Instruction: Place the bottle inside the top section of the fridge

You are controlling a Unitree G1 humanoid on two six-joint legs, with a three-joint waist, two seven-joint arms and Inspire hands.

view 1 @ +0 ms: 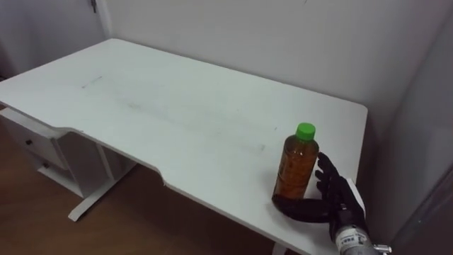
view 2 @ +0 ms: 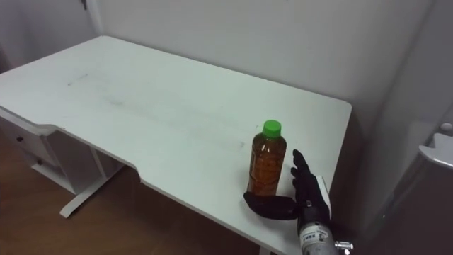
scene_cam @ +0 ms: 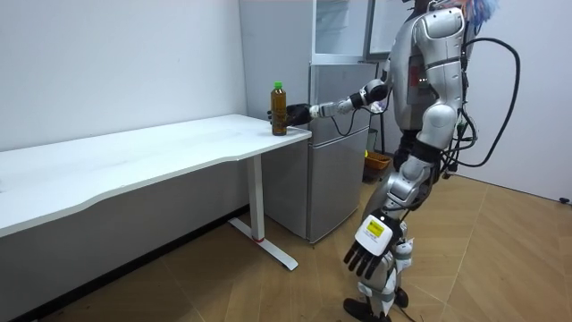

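A bottle (view 1: 296, 166) of amber liquid with a green cap stands upright near the right end of the white table (view 1: 177, 106). My right hand (view 1: 336, 195) rests on the table right beside it. The thumb lies across the front of the bottle's base and the straight fingers rise just behind it, so the hand is open around it. The room view has me standing in front of the fridge (scene_cam: 335, 170), right arm stretched out to the bottle (scene_cam: 279, 109). My left hand (scene_cam: 366, 250) hangs low by my leg with relaxed fingers.
The grey fridge stands close against the table's right end, its side (view 2: 425, 177) rising beside my right arm. A white drawer unit (view 1: 35, 145) sits under the table's left part. The wall runs behind the table, and wooden floor lies before it.
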